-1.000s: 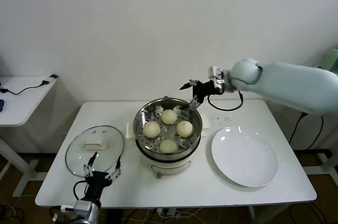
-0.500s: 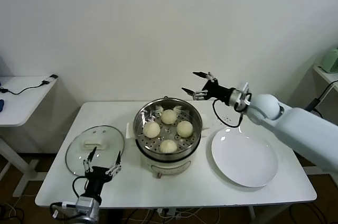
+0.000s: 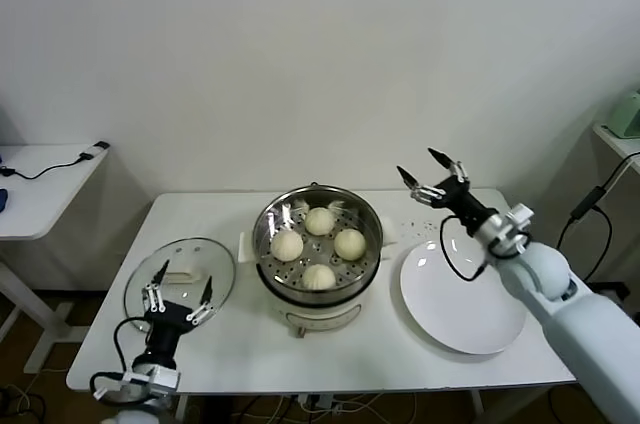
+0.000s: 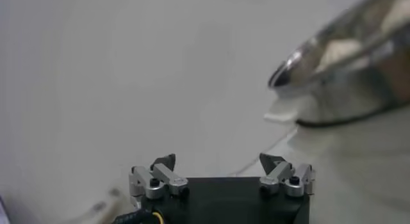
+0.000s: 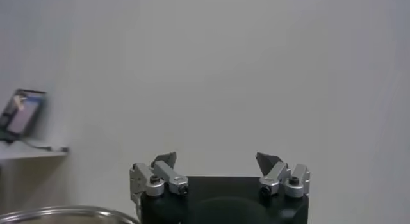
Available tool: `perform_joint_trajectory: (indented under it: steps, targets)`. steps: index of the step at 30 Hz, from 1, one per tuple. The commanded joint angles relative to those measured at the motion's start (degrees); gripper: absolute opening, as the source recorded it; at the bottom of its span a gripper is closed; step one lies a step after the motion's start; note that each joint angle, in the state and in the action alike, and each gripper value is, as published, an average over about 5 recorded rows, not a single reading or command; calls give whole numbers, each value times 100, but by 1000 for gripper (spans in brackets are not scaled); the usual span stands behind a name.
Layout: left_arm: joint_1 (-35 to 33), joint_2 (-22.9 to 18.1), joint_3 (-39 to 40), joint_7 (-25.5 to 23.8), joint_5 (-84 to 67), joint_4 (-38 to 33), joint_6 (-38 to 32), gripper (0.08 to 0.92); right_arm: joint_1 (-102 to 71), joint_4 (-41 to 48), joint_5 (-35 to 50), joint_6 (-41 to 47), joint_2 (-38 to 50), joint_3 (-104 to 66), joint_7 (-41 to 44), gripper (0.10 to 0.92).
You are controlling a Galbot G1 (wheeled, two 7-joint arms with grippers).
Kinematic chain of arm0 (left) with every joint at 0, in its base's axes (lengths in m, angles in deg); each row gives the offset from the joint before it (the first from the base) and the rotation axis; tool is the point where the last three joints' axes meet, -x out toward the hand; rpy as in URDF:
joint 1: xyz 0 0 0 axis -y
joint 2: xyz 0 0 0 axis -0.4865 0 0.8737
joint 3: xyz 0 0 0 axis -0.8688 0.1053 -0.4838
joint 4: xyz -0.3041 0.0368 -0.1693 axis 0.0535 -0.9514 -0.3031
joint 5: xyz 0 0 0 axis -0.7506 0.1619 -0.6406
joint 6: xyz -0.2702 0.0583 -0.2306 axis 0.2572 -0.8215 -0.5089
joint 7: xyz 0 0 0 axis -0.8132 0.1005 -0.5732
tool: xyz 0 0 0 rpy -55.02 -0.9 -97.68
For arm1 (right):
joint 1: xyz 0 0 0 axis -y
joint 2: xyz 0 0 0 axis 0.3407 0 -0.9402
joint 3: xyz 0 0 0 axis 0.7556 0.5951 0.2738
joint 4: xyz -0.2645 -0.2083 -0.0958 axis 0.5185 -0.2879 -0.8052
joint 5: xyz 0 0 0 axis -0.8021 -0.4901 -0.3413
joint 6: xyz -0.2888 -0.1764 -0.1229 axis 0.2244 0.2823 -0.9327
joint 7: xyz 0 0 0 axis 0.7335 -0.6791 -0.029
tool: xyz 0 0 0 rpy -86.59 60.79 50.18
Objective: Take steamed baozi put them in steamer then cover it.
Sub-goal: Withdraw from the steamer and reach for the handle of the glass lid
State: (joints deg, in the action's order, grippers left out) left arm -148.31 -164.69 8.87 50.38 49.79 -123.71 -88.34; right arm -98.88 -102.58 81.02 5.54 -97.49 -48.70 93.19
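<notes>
The steamer stands in the middle of the worktop. Four baozi lie inside it. The cover lies flat on the worktop to the left of the steamer. A plate lies to the right. The left hand is up near the cover. The right hand is up behind the plate.
</notes>
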Motion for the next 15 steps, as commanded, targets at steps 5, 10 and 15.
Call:
perform_joint_trajectory:
  steps: [5, 10, 15]
  targets:
    - [701, 422, -222, 704, 5626, 1384, -411, 823, -2955, -293, -1048, -118, -1297, -2717, 94, 823]
    - [1231, 364, -81, 815, 5981, 2140, 33, 823, -3099, -242, -1233, -183, -1525, -2796, 133, 823]
    - [1762, 303, -30, 1086, 6140, 2848, 116, 823, -3152, -171, -1387, -240, -1657, -2860, 159, 823]
